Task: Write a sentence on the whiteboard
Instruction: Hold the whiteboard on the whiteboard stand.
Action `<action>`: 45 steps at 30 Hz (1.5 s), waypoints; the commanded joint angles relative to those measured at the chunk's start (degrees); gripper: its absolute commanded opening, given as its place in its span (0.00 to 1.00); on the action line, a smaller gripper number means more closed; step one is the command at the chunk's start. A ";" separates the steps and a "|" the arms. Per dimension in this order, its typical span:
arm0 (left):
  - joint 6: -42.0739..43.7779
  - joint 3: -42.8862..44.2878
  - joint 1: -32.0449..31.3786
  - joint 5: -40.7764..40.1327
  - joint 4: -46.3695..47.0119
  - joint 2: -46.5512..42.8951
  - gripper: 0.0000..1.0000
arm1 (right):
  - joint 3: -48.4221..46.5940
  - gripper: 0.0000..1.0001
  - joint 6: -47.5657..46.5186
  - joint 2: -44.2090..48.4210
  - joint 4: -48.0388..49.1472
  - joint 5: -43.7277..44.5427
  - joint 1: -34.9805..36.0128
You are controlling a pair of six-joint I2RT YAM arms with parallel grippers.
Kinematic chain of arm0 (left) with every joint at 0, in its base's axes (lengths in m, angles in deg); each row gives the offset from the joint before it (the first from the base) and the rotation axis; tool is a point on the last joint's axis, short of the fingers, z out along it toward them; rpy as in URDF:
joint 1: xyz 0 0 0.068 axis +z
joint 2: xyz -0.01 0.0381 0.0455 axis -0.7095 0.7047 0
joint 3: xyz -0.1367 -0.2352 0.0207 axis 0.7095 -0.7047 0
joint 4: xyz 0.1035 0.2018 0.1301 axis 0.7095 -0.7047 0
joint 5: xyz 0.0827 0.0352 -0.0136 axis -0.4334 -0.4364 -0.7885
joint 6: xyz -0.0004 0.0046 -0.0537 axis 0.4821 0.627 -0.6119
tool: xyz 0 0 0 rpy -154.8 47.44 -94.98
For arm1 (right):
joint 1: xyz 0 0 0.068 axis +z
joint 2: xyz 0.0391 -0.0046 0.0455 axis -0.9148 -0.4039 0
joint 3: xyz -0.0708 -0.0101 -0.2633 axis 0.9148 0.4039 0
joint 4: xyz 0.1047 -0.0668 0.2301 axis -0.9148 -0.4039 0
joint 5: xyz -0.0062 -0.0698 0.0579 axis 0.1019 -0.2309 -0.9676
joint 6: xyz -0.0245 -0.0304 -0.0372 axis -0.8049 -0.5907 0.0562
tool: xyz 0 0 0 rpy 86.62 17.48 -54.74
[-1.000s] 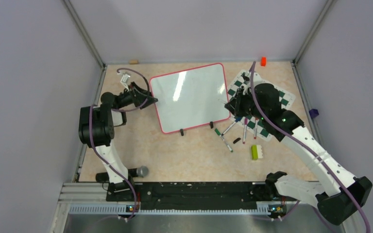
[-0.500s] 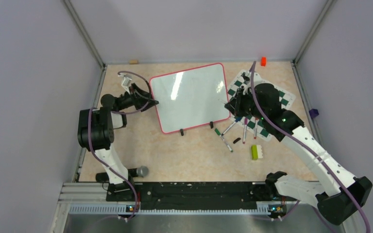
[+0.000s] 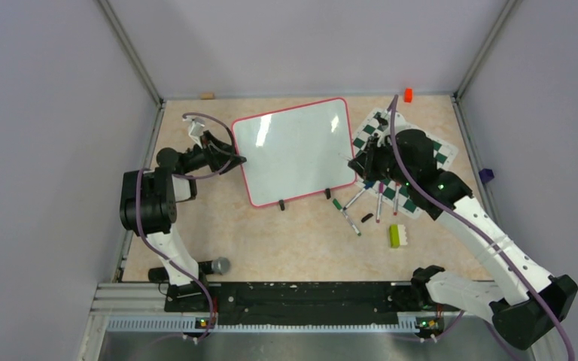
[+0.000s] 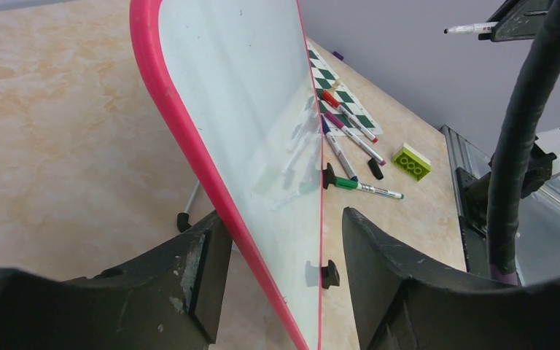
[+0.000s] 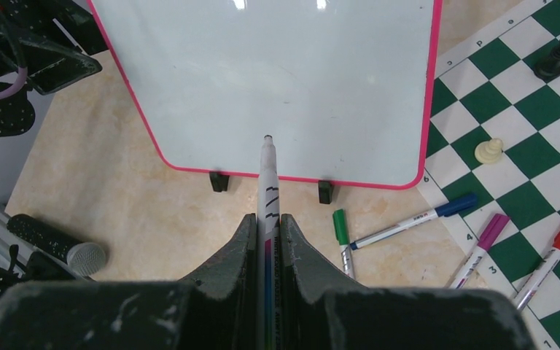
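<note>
Your whiteboard [image 3: 293, 150] stands propped up at a slant in the middle of the surface [image 3: 286, 241], turned slightly, with the edge that carries the two black clips [image 5: 219, 181] facing the arms' bases. Its glossy white face catches streaks of glare.

Your left jaws straddle the board's left edge. In the left wrist view the red-pink rim runs between the two fingers [image 4: 189, 284], close against one and with a clear gap to the other. They stand apart around the rim, not clamped on it.

Your right jaws are closed on a marker [image 5: 267, 197], whose tip points at the board's white face. These views do not show whether the tip touches the board.

Just right of the board lies the green-and-white chess mat [image 5: 525, 109], with a black chess piece [image 5: 558, 58] and a white pawn [image 5: 490, 151] on it. A green marker [image 5: 343, 233] lies on the bare surface. A blue marker [image 5: 415, 219], a purple marker [image 5: 481, 248] and a red marker [image 5: 554, 255] reach onto the mat's near edge.

A yellow-green toy brick [image 3: 395, 235] sits nearer the bases, and a microphone [image 3: 214, 265] lies by the left arm's base.
</note>
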 commanded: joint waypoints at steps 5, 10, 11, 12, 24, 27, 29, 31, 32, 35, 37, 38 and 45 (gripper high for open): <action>0.28 0.72 -0.55 1.42 5.79 -1.83 0.64 | -0.60 0.00 0.32 2.13 2.17 2.35 -0.31; 0.75 0.38 -0.52 0.91 5.50 -2.05 0.64 | -0.82 0.00 0.23 2.46 3.07 6.23 -0.31; 0.41 0.71 -0.49 0.94 5.54 -1.79 0.64 | -0.97 0.00 0.23 2.34 3.27 6.15 -0.31; 0.07 1.03 -0.46 0.97 5.60 -1.55 0.66 | -1.13 0.00 0.15 2.15 3.41 5.84 -0.25; -9.81 4.61 2.43 -4.15 0.41 3.99 0.97 | -1.65 0.00 0.46 2.21 3.74 3.38 -0.25; -12.40 3.66 2.80 -4.33 5.73 4.45 0.99 | -1.67 0.00 0.40 2.39 3.80 3.35 -0.31; -13.04 4.30 2.79 -3.61 5.79 4.87 0.99 | -1.64 0.00 0.34 2.32 3.98 3.26 -0.36; -12.68 3.63 2.91 -3.98 5.78 4.47 0.99 | -1.64 0.00 0.33 2.21 4.17 2.99 -0.30; -12.23 2.97 2.92 -4.15 5.79 4.02 0.99 | -1.62 0.00 0.39 2.20 4.31 2.95 -0.31; -10.00 0.91 3.05 -5.47 5.78 2.04 0.85 | -1.47 0.00 0.38 2.05 4.84 2.58 -0.29; -9.28 0.39 3.05 -6.12 5.41 1.65 0.69 | -1.40 0.00 0.34 1.90 5.32 2.40 -0.26; -9.37 0.55 3.09 -6.06 5.48 1.85 0.68 | -1.28 0.00 0.35 1.70 5.61 2.35 -0.25; -10.31 1.34 2.89 -4.42 5.79 2.35 0.58 | -0.45 0.00 1.40 0.47 8.81 0.34 -0.31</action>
